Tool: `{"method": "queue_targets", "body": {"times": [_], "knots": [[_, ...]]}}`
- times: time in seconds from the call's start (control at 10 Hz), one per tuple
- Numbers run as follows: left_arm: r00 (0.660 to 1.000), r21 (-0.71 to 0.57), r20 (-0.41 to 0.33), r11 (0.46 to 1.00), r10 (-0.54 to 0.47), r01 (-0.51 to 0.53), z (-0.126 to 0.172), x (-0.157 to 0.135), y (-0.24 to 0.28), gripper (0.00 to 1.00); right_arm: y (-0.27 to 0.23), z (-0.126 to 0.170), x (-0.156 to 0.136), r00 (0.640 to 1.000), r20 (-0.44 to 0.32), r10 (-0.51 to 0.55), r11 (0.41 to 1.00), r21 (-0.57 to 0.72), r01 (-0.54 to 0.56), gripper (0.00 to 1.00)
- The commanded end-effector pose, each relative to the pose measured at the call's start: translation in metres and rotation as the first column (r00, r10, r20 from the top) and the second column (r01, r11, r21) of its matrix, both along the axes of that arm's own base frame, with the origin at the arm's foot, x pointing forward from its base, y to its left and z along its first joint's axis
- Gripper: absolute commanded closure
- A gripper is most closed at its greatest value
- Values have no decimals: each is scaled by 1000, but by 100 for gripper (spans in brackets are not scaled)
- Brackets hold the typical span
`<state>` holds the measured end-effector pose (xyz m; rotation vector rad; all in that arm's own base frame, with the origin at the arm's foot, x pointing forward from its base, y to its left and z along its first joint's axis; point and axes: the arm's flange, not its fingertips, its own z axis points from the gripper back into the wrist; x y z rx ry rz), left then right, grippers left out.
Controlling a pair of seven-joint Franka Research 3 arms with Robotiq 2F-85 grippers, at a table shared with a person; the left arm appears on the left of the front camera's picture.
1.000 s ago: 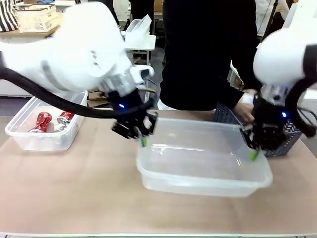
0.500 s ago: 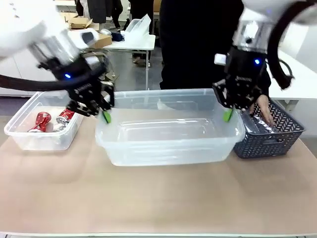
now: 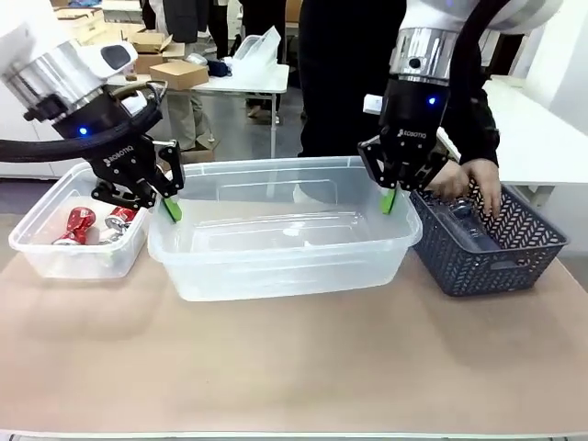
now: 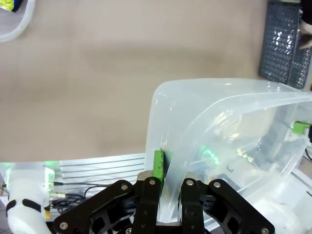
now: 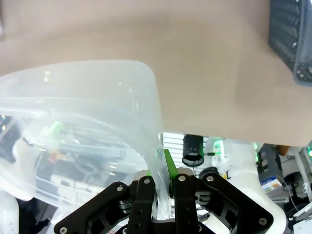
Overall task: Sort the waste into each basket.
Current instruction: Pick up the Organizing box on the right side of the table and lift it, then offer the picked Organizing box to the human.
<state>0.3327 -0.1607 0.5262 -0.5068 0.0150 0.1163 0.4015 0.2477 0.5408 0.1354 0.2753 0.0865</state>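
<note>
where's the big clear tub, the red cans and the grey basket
big clear tub [image 3: 276, 266]: front view, its near wall
red cans [image 3: 78, 223]: front view, the left can's body
grey basket [image 3: 496, 265]: front view, its slotted near side

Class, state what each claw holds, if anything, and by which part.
Both hold the large clear tub: left claw on its left end wall, right claw on its right.

Clear plastic things lie in the dark grey basket at the worktop's right edge: its slotted wall and the person's hand cover part of them. The left gripper hides part of the cans in the small tub; the cloudy wall of the large tub veils that gripper's inner pad.
</note>
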Motion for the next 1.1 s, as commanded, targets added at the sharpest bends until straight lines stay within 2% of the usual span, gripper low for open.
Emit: {"method": "queue_targets", "body": {"times": [0.0,1.0], "knots": [[1000,-7,10,1000,0,0,6,1,0,100,-10,3,-5,1000,10,-16,1000,-15,17,100],[1000,-7,10,1000,0,0,6,1,0,100,-10,3,-5,1000,10,-16,1000,-15,17,100]]}}
